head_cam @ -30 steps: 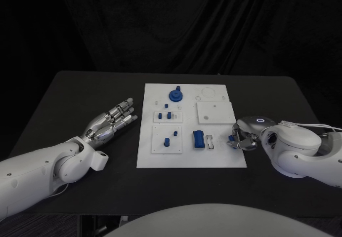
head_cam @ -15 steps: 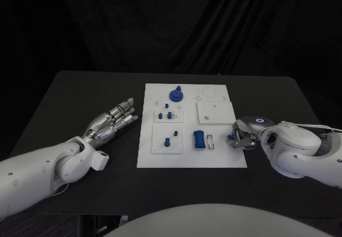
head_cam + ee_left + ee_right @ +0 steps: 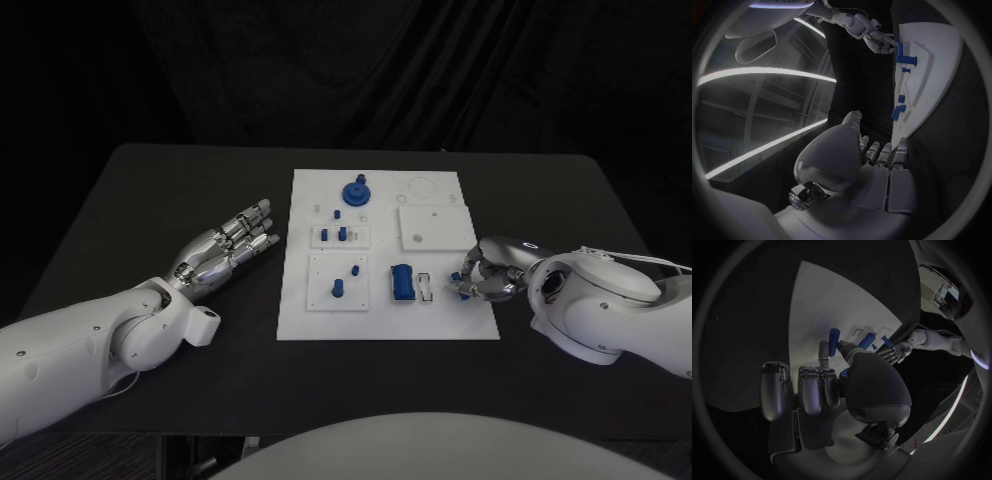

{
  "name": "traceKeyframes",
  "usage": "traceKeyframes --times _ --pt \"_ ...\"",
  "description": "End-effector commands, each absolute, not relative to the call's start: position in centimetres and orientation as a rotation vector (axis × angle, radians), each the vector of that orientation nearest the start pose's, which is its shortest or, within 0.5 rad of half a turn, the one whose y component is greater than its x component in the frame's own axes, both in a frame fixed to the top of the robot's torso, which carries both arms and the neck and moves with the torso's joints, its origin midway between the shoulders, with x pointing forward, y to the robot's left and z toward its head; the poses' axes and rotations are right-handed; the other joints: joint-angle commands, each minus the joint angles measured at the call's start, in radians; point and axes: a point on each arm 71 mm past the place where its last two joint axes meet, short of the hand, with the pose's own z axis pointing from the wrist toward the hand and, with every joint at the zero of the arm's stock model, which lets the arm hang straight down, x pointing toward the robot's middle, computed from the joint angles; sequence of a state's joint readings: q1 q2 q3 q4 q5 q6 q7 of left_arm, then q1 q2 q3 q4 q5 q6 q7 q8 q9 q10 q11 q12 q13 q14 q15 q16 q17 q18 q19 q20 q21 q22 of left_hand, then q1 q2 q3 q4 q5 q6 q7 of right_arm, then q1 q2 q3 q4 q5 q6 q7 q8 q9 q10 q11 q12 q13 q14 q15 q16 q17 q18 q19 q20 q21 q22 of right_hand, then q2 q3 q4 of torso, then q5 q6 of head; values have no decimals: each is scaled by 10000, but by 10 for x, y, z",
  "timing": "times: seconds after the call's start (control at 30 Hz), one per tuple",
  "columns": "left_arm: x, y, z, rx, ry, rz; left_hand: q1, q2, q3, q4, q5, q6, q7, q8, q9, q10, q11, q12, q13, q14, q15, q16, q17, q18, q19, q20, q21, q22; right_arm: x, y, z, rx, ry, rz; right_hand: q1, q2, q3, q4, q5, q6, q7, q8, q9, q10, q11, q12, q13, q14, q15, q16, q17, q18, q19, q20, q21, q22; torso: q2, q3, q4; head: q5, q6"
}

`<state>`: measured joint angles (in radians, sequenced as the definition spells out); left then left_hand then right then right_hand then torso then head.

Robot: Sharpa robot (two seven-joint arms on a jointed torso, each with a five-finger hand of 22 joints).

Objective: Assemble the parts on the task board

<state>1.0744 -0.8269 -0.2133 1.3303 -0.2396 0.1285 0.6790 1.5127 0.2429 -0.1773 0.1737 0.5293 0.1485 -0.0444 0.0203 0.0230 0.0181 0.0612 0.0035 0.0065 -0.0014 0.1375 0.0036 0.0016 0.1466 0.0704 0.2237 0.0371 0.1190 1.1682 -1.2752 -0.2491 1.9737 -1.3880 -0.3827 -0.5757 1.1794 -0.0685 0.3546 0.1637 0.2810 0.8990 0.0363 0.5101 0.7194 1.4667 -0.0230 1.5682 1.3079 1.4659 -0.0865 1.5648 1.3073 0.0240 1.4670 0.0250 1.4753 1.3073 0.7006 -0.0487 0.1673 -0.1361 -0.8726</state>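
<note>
Parts just beside right hand (board's edge).

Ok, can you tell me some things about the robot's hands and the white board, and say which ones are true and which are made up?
1. The left hand hovers over the black table beside the white board, holding nothing. True.
2. The right hand is far from the board, near the table's back edge. False: it is at the board's right edge, near the front.
3. A big blue round part stands near the back of the board. True.
4. The left hand's fingers are curled into a fist. False: they are stretched out and spread.
5. The board lies on a red table. False: the table is black.
</note>
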Motion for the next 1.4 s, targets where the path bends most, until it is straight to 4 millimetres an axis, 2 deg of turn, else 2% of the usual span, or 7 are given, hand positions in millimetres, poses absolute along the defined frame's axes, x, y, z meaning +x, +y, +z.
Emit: traceKeyframes --times 0.03,0.2,0.4,0.63,0.77,1.1,1.4 --pt "448 235 -286 -8197 16423 -18306 3 71 9 -67 34 6 76 54 12 18 48 52 10 14 81 -36 -16 117 -11 68 45 16 351 -295 -233 5046 19923 3527 82 -13 7 -43 29 98 1 -45 -17 1041 -84 26 2629 998 -32 -48 2402 23 551 -20 -47 2291 -1 5 -17 10 0" --pt "448 233 -286 -8188 16428 -18326 3 71 9 -67 34 6 76 54 12 18 48 52 10 14 81 -36 -16 117 -11 68 45 16 356 -289 -232 6144 20176 4139 64 13 21 -46 28 114 5 -68 -30 1041 -81 26 2629 995 -32 -55 2387 25 548 -22 -54 2288 -10 -11 13 11 0" --pt "448 233 -286 -8188 16429 -18316 3 71 9 -67 34 6 76 54 12 18 48 52 10 14 81 -36 -16 117 -11 68 45 16 362 -282 -237 6474 20568 4461 58 41 40 -59 29 126 5 -87 -37 1041 -82 26 2629 987 -32 -71 2353 31 537 -23 -77 2280 -15 -32 41 -9 0" --pt "448 233 -286 -8184 16436 -18328 4 76 22 -89 31 -9 82 51 9 15 70 50 8 14 83 -36 -16 117 -11 71 45 11 368 -276 -242 6537 20795 4611 -3 87 46 -41 22 112 24 -128 -47 1041 -69 26 2629 987 -28 -73 2347 32 535 -23 -81 2278 -14 -38 63 -10 0" --pt "448 233 -287 -8180 16436 -18338 4 76 22 -89 31 -9 82 51 9 15 70 50 8 14 83 -36 -16 117 -11 71 45 11 369 -274 -244 6531 20830 4655 -25 99 45 -34 20 103 30 -143 -50 1041 -64 26 2629 982 -26 -82 2327 35 529 -22 -93 2274 0 -26 59 -29 0" --pt "449 232 -287 -8173 16445 -18361 3 77 27 -98 30 -5 85 52 10 11 77 49 7 14 84 -36 -16 116 -11 72 46 9 370 -273 -248 6499 21104 4535 -63 109 39 -31 15 70 45 -179 -57 1041 -53 26 2629 978 -18 -92 2306 40 519 -19 -113 2266 7 2 1 20 0" --pt "449 232 -287 -8179 16458 -18360 3 77 27 -98 30 -5 85 52 10 11 77 49 7 14 84 -36 -16 116 -11 72 46 9 368 -272 -252 6310 21451 4376 -213 103 -19 5 4 17 91 -263 -67 1041 -14 26 2629 968 12 -115 2259 57 485 0 -183 2241 -5 -8 -6 51 0"
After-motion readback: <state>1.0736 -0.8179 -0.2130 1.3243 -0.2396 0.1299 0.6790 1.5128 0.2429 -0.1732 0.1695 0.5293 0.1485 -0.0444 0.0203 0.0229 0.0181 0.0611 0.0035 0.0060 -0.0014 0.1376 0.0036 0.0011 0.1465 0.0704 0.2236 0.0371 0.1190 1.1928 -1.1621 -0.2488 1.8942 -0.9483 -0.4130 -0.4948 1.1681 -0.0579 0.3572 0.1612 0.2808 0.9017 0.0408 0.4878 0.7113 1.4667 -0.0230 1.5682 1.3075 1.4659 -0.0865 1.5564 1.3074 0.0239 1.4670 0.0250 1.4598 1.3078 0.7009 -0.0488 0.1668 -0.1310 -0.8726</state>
